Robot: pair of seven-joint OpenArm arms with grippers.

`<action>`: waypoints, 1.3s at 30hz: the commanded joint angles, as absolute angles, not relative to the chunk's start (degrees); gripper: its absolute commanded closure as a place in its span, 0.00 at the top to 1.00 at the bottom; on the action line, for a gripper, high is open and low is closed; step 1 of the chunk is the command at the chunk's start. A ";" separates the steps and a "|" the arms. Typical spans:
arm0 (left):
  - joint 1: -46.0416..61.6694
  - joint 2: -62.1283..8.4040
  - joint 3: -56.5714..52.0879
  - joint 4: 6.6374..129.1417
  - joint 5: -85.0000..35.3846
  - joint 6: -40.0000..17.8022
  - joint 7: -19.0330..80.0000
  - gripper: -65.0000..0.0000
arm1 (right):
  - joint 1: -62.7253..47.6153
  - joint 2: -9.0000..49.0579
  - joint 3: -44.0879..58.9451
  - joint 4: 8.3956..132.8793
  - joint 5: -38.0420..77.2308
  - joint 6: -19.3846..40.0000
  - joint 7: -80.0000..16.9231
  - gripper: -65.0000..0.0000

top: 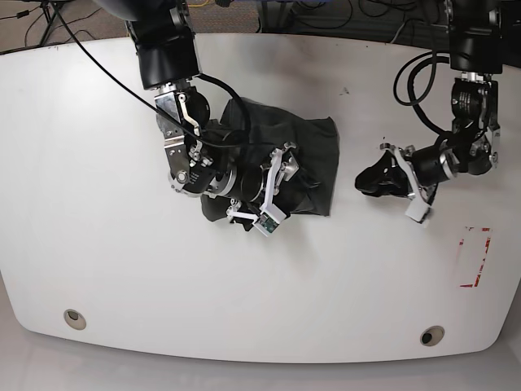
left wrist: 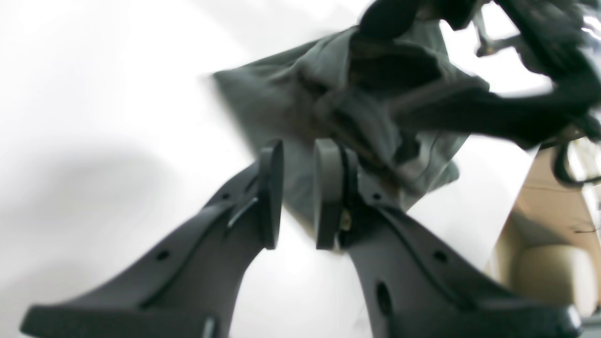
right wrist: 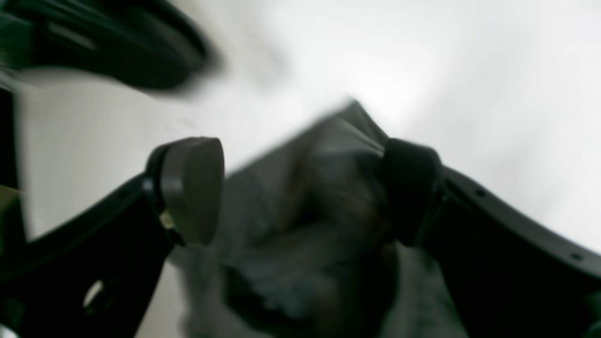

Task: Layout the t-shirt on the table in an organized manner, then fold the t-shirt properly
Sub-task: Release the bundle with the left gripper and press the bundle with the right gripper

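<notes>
Grey t-shirt [top: 305,159] lies bunched at centre frame on the white worktop [top: 98,244]. Right jaws [right wrist: 300,192] gape wide over its cloth, nothing gripped. Left jaws [left wrist: 298,197], narrowly parted, hold nothing, right of centre.

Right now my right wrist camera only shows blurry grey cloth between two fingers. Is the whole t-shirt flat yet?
Observer: No. The base view shows the t-shirt bunched in a crumpled heap near the middle of the table.
Operator: Where's my other hand?
Observer: The left gripper hangs beside the shirt, over bare table and not touching the cloth. It holds nothing.
Operator: Is anything else on the table?
Observer: Yes, a red-and-white sticker lies on the left arm's side, near the table's edge.
</notes>
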State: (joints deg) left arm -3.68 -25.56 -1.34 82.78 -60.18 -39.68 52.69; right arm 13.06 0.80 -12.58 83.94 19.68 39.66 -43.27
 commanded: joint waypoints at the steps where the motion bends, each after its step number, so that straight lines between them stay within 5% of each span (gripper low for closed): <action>1: -2.95 -27.38 -3.82 84.79 -61.76 -40.00 51.38 0.16 | 15.34 0.40 -12.53 82.95 19.82 40.00 -39.87 0.78; 26: 5.93 -28.00 -12.70 86.99 -61.58 -40.00 51.38 0.16 | 18.59 0.40 -13.76 71.43 13.76 40.00 -31.25 0.77; 29: 5.85 -28.62 -12.62 86.99 -61.58 -40.00 51.38 0.16 | 18.59 0.40 -14.37 71.34 13.76 40.00 -31.25 0.64; 36: 5.67 -28.79 -12.62 86.99 -61.58 -40.00 51.38 0.16 | 18.51 0.40 -14.46 71.34 13.67 40.00 -31.25 0.07; 39: 5.67 -28.79 -12.62 86.99 -61.49 -40.00 51.38 0.16 | 18.51 0.40 -14.46 71.69 13.67 40.00 -31.43 0.00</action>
State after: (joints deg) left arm 6.52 -27.79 -12.16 86.24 -60.10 -39.68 52.71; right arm 17.10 0.67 -14.61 70.43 12.80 39.64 -32.75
